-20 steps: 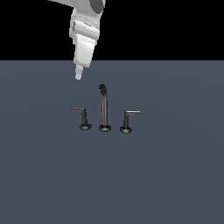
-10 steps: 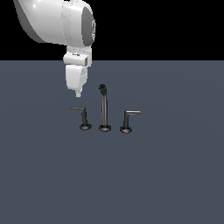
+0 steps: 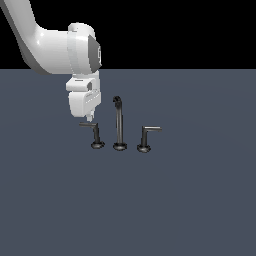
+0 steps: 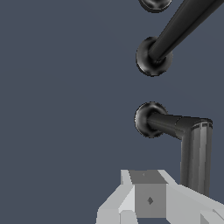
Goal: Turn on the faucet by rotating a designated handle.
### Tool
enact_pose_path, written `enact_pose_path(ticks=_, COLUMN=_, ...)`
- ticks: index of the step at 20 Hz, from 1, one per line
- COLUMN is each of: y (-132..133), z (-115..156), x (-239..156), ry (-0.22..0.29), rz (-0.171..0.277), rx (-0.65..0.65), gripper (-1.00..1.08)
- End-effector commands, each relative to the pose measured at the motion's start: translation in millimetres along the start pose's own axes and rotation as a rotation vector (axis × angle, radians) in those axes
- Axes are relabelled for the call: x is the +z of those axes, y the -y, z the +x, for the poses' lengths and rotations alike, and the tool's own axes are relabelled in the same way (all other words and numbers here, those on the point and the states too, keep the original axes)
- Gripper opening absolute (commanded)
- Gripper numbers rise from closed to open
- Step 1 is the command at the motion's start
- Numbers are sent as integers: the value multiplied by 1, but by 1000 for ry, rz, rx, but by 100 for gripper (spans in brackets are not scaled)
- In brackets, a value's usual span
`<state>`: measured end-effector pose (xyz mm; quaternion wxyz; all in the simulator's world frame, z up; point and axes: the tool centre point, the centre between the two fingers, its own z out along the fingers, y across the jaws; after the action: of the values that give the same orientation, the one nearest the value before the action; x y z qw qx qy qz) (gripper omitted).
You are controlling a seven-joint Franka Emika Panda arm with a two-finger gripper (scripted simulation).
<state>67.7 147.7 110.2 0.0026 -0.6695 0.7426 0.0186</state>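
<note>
The faucet (image 3: 118, 125) is a dark three-piece set standing on the grey surface, with a tall hooked spout in the middle. The handle (image 3: 95, 134) with the dull-grey lever stands on the exterior view's left of the spout. The twin handle (image 3: 145, 137) with a brighter lever stands on the right. My gripper (image 3: 89, 118) hangs just above the dull lever's middle and looks shut and empty. In the wrist view the handle (image 4: 188, 131) lies close beside my gripper (image 4: 148, 192), with its round base and lever in sight. The spout (image 4: 175, 30) runs past further off.
The flat dark grey surface (image 3: 190, 200) extends around the faucet on all sides. My white arm (image 3: 55, 50) reaches in from the upper left of the exterior view. The twin handle's base (image 4: 154, 3) shows at the edge of the wrist view.
My gripper has come down steadily from well above the faucet to just over the dull-levered handle. The arm's wrist has swung lower into view. The faucet parts have not moved.
</note>
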Motion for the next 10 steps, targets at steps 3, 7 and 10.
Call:
enact_pose_path(ticks=3, y=5, z=-2, x=9, ry=-22, rz=20, rx=35, gripper=-100)
enact_pose_path(ticks=7, y=6, z=-3, x=12, ry=-28, rz=25, rx=43, gripper=-100)
enact_pose_path(ticks=10, y=6, z=-3, x=12, ry=-28, rz=25, rx=43, gripper=-100)
